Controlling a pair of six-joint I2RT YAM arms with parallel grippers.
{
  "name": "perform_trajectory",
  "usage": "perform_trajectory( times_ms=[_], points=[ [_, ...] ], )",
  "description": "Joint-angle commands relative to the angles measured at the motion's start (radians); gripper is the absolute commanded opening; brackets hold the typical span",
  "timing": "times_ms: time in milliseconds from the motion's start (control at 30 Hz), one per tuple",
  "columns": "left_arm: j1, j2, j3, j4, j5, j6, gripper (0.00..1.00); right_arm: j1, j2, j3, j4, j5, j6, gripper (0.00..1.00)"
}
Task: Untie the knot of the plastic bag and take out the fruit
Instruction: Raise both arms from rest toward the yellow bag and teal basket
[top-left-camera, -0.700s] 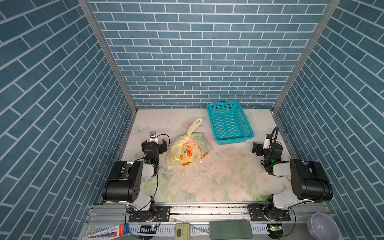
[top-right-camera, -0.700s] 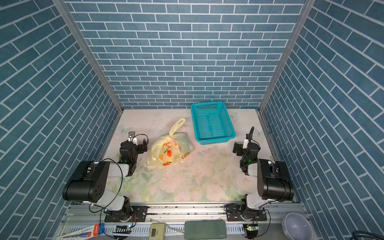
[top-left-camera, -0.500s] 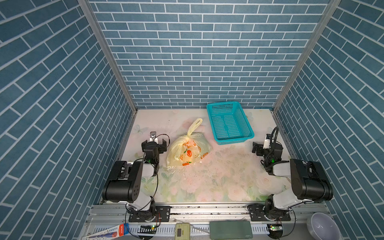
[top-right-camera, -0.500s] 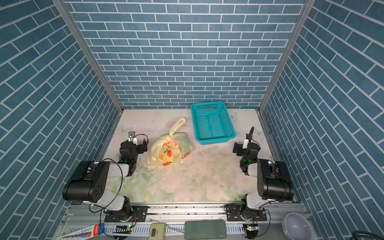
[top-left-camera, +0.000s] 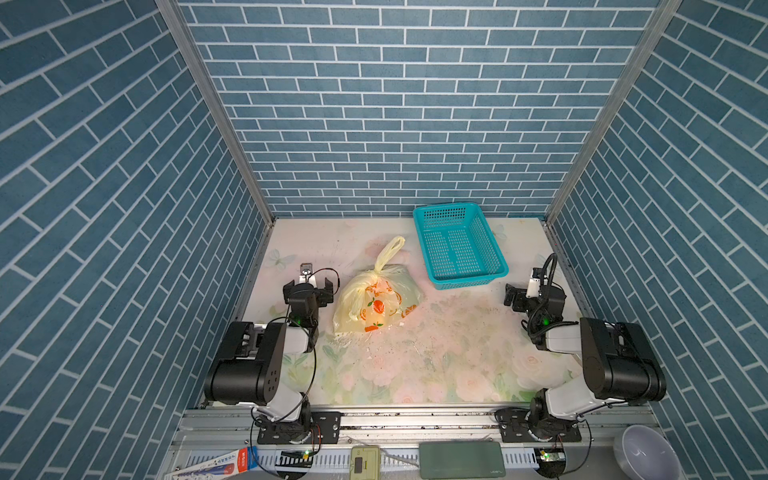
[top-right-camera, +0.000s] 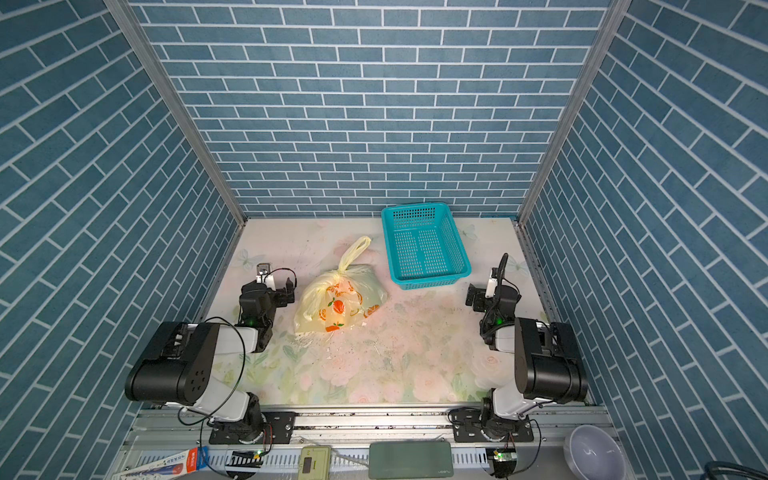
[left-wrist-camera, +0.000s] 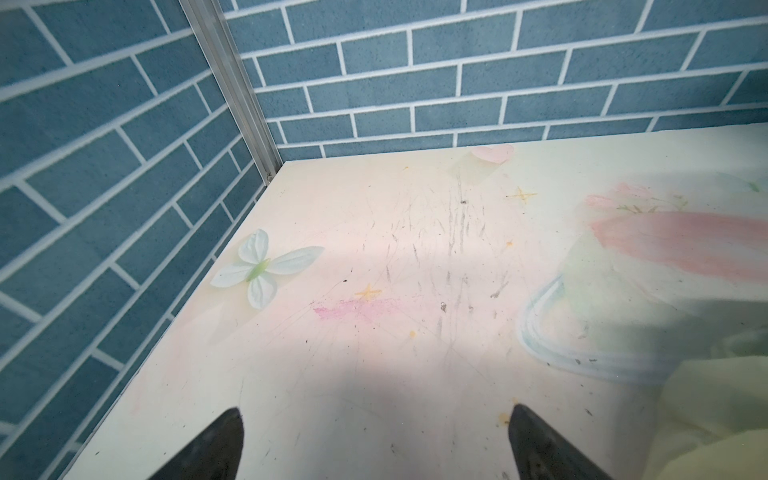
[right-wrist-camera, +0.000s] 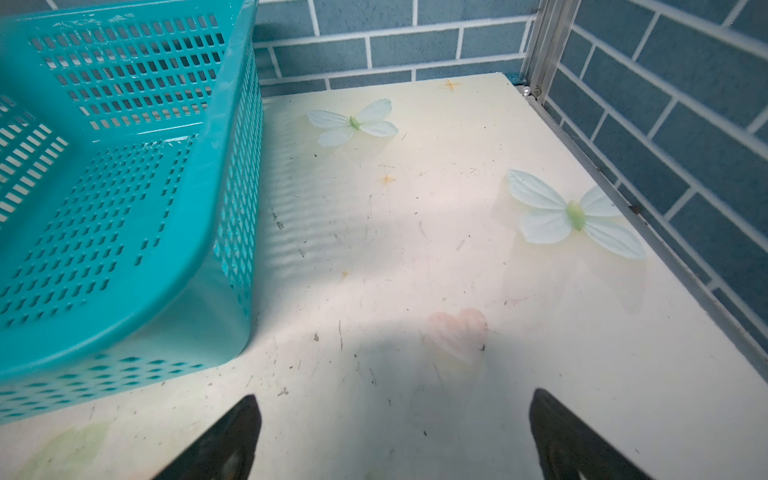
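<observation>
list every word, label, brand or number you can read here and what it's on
Nothing can be read for certain.
Red, white and blue box: printed lettering, too small to read.
Dark green flat case: pale logo near its corner, too blurred to read.
Beige device: dark screen, no digits legible.
Plastic bag: fruit pictures only, no words seen.

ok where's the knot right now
In both top views the knot sits at the far end of the plastic bag, left of centre, between the left gripper and the teal basket.
</observation>
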Motion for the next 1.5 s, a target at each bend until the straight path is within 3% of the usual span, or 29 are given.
perform_trajectory(
  times_ms=[0, 500, 667, 800, 900, 1167, 1467],
  points=[
    [0.001, -0.002, 0.002, -0.007, 0.005, 0.007, 1.00, -0.001, 0.006, 0.034, 0.018, 0.008, -0.022, 0.99],
    [0.001, -0.010, -0.002, 0.001, 0.011, 0.009, 1.00, 0.000, -0.041, 0.038, -0.019, 0.046, -0.009, 0.99],
    [0.001, -0.150, 0.071, -0.242, 0.028, 0.015, 1.00, 0.000, -0.223, 0.190, -0.474, 0.123, 0.030, 0.99],
    [0.001, -0.225, 0.174, -0.462, 0.063, -0.012, 1.00, 0.000, -0.288, 0.290, -0.715, 0.138, 0.068, 0.99],
    [0.001, -0.244, 0.257, -0.603, 0.139, -0.075, 1.00, 0.000, -0.296, 0.394, -0.861, 0.087, 0.101, 0.99],
    [-0.022, -0.239, 0.325, -0.670, 0.303, -0.231, 1.00, 0.091, -0.068, 0.774, -1.137, -0.009, 0.030, 0.99],
    [-0.074, -0.205, 0.363, -0.653, 0.337, -0.276, 1.00, 0.181, 0.272, 1.136, -1.276, 0.016, 0.000, 0.99]
  ],
)
